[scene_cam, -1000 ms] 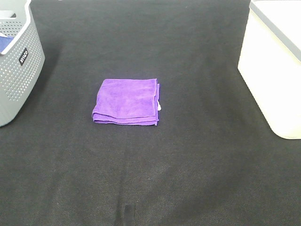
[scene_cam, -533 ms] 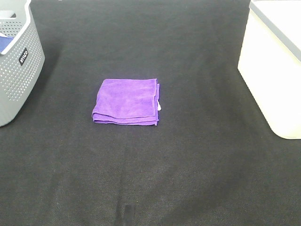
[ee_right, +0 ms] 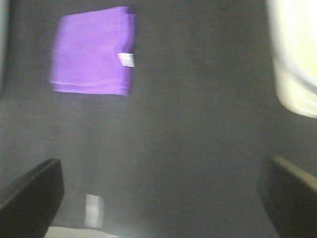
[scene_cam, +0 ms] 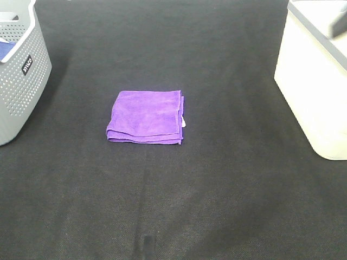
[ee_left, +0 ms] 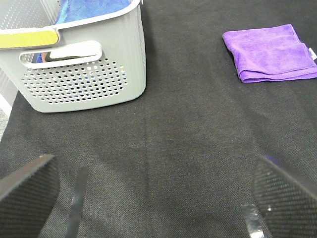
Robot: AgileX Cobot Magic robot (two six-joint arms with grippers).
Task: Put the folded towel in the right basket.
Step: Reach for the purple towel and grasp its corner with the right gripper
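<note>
The folded purple towel (scene_cam: 146, 116) lies flat on the black table, left of the middle. It also shows in the left wrist view (ee_left: 270, 52) and, blurred, in the right wrist view (ee_right: 91, 49). The right basket (scene_cam: 317, 81) is cream-white and stands at the table's right edge; its rim shows in the right wrist view (ee_right: 294, 59). My left gripper (ee_left: 158, 193) is open and empty above bare table, well short of the towel. My right gripper (ee_right: 158, 193) is open and empty, away from the towel.
A grey perforated basket (scene_cam: 19, 70) stands at the far left with a blue cloth (ee_left: 89, 7) inside. A dark piece of an arm (scene_cam: 339, 24) shows at the top right edge, over the white basket.
A dark piece of an arm has come into the exterior view at the top right edge. The right wrist view is blurred by motion. The towel has not moved.
</note>
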